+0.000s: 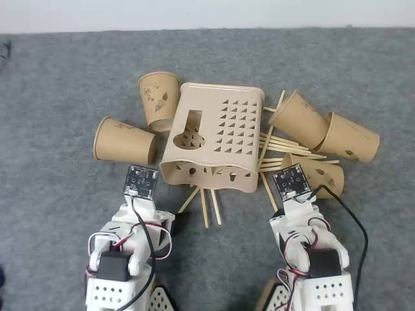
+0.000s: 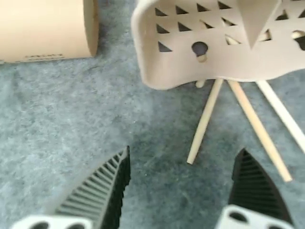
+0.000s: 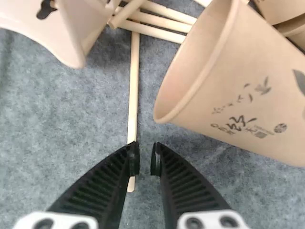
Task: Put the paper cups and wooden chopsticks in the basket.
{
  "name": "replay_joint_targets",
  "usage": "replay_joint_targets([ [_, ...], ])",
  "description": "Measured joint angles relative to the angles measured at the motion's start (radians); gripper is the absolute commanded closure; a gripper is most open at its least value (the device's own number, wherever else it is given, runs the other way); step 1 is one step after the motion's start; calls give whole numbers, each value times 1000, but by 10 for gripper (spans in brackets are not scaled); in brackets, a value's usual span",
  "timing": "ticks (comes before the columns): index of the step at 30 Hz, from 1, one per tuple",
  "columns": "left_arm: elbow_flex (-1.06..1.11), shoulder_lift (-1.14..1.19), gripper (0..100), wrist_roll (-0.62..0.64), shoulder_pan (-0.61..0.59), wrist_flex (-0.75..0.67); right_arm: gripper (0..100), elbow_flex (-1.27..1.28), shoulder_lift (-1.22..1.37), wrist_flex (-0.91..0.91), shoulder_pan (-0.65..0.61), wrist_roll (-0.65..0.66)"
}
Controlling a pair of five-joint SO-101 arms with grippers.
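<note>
A beige perforated basket (image 1: 209,129) lies tipped over mid-table. Two paper cups (image 1: 124,140) (image 1: 159,98) rest on their sides to its left. Three more cups (image 1: 299,118) (image 1: 349,137) (image 1: 321,175) lie on its right among wooden chopsticks (image 1: 292,146). Other chopsticks (image 1: 206,206) poke out from under the basket's near edge. My left gripper (image 2: 183,164) is open above the carpet, with a chopstick (image 2: 205,119) end between its fingers, untouched. My right gripper (image 3: 143,160) is slightly open, its tip over the end of a chopstick (image 3: 133,90) beside a cup (image 3: 238,86).
Grey carpet (image 1: 58,84) covers the table. The left arm (image 1: 139,220) and right arm (image 1: 305,227) stand at the near edge. In the left wrist view a cup (image 2: 47,28) lies beside the basket (image 2: 228,67). The basket's corner (image 3: 57,28) is near the right gripper.
</note>
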Motion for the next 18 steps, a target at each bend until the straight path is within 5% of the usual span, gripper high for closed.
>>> replay_joint_targets([
  [6, 0, 0, 668, -213, -103, -84, 936, 0, 0, 0, 0, 0],
  [18, -164, -2, 668, -149, -87, -166, 936, 0, 0, 0, 0, 0],
])
